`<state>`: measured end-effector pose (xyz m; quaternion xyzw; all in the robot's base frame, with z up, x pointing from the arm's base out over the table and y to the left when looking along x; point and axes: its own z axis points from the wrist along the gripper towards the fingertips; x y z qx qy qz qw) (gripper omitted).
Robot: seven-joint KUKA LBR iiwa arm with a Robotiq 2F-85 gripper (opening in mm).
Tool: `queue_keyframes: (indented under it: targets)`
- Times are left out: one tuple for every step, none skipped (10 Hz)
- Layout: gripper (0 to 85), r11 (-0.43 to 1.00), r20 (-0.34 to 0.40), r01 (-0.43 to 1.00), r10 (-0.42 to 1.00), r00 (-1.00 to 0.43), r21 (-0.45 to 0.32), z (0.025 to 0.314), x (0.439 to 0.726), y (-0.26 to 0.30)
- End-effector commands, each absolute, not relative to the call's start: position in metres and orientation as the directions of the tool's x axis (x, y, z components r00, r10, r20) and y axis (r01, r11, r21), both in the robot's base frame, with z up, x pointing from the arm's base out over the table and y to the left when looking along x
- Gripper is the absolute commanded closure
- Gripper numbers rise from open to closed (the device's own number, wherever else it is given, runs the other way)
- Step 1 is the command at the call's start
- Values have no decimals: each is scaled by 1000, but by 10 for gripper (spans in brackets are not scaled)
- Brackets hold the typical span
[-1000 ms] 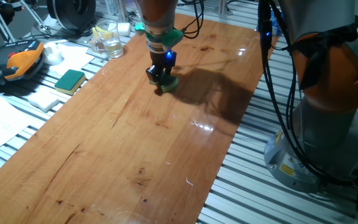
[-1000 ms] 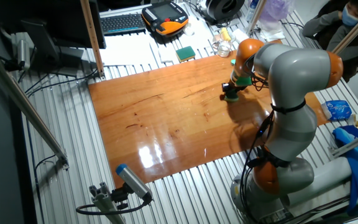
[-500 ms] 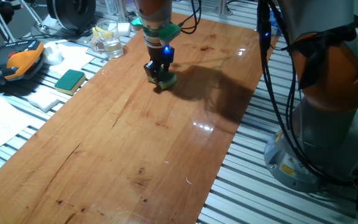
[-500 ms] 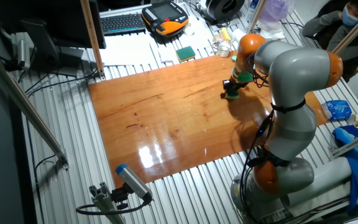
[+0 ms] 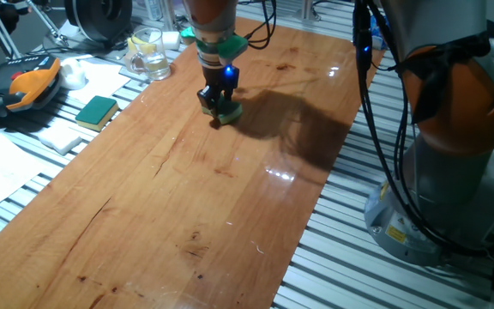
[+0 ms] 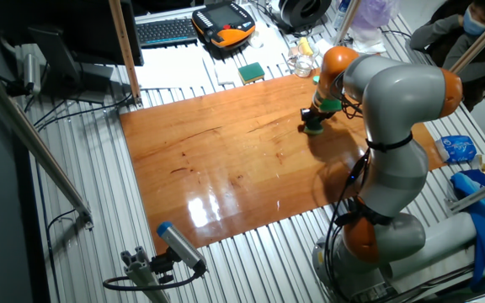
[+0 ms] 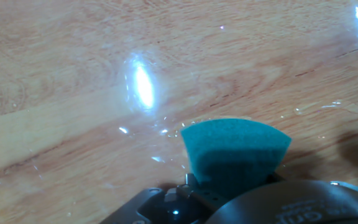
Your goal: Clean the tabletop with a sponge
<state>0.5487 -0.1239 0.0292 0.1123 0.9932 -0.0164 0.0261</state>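
Note:
The tabletop [image 5: 187, 197] is a long glossy reddish-brown board; it also shows in the other fixed view [image 6: 226, 160] and fills the hand view [image 7: 73, 93]. My gripper [image 5: 219, 110] is shut on the small teal-green sponge [image 5: 227, 113] and presses it flat on the board near the far end. In the other fixed view the gripper [image 6: 312, 126] and sponge [image 6: 313, 130] sit near the board's right far part. In the hand view the sponge [image 7: 235, 149] sticks out ahead of the hand onto the wood; the fingers are hidden.
A flat rectangular green sponge [image 5: 97, 110] lies off the board to the left beside a white pad. A glass jar [image 5: 148, 53] and an orange pendant [image 5: 28, 86] stand beside the far left edge. The robot base [image 5: 453, 172] stands right of the board.
The gripper with the sponge slid a little toward the far end of the board, then slightly back; it stays shut on the sponge.

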Motion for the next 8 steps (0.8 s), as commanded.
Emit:
queue_keyframes:
  targets:
    - [340, 973, -51, 227, 226, -973, -27, 29, 550, -122]
    - [340, 972, -46, 233, 232, -972, -27, 30, 551, -119]
    - [340, 971, -43, 239, 238, -970, -26, 30, 551, -116]
    - [340, 969, -42, 244, 243, -969, -26, 29, 551, -112]
    - [340, 967, -42, 253, 252, -967, -25, 29, 551, -108]
    - [340, 966, -43, 259, 257, -965, -30, 29, 551, -104]
    - [340, 964, -44, 265, 263, -964, -31, 29, 552, -101]
    - [340, 962, -42, 271, 269, -962, -34, 31, 552, -97]
